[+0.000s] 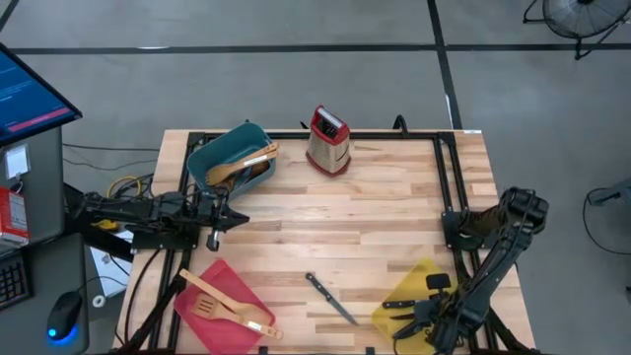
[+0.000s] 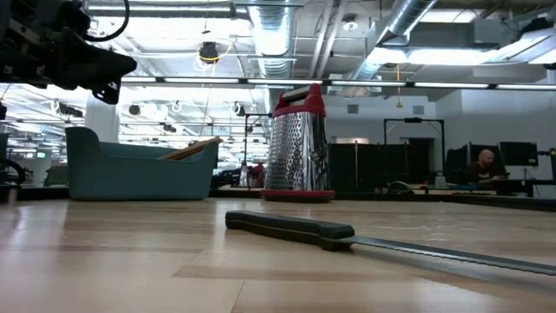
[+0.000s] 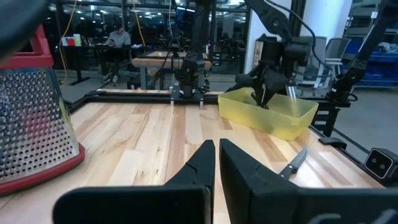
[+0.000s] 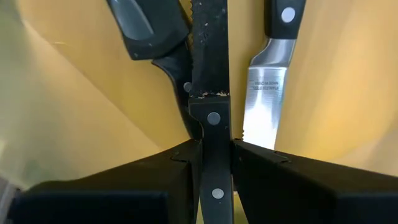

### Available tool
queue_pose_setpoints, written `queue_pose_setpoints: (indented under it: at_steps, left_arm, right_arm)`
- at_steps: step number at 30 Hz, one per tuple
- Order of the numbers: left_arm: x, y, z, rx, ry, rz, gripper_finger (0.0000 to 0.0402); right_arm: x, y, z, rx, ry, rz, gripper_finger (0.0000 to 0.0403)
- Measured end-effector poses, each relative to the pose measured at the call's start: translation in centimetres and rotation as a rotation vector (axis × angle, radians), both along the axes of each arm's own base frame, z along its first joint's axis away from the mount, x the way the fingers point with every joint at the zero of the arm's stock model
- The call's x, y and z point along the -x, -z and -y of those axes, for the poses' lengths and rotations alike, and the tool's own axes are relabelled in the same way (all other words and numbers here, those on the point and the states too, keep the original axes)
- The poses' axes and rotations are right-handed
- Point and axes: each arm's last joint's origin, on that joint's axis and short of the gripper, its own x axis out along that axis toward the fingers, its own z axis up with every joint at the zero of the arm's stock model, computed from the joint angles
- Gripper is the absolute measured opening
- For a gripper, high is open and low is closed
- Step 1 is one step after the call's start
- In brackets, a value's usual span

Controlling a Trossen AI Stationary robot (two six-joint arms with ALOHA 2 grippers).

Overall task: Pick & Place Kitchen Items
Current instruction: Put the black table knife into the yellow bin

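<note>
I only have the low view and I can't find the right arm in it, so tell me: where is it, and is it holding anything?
Observer: The right gripper is down in the yellow bin, with its fingers shut on a black-handled knife.
Operator: Anything else in that bin?
Observer: A steel-bladed knife and another dark handle lie beside it.
Operator: And the left arm's fingers?
Observer: The left gripper hovers beside the teal bin, fingers together and holding nothing.
</note>
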Motion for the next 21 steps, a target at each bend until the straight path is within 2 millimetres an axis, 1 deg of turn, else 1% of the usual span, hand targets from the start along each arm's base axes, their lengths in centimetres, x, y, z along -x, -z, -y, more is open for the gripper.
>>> queue_pose_setpoints:
  at_steps: [4,7,10,12,15,19,21]
  left_arm:
    - [0.0,0.0,0.0,0.0,0.0,0.001,0.0008]
    - [0.0,0.0,0.0,0.0,0.0,0.001,0.0008]
    - [0.0,0.0,0.0,0.0,0.0,0.001,0.0008]
    - [0.0,0.0,0.0,0.0,0.0,0.001,0.0008]
    - [0.0,0.0,0.0,0.0,0.0,0.002,0.0008]
    - [0.0,0.0,0.0,0.0,0.0,0.005,0.0008]
    - [0.0,-0.1,0.0,0.001,0.0,0.006,0.0008]
  right_arm:
    - [-0.2,0.6,0.0,0.022,0.005,-0.013,0.0072]
    - [-0.3,0.7,0.0,0.025,0.012,-0.015,0.0073]
    - [-0.7,0.6,0.3,0.022,0.038,-0.014,0.0085]
    - [-1.0,0.5,0.6,0.033,0.073,-0.02,0.0105]
    - [-1.4,0.4,1.1,0.061,0.115,-0.035,0.0149]
    - [-2.0,0.3,1.5,0.032,0.143,-0.088,0.021]
    - [-2.2,-0.3,1.7,0.009,0.155,-0.115,0.0235]
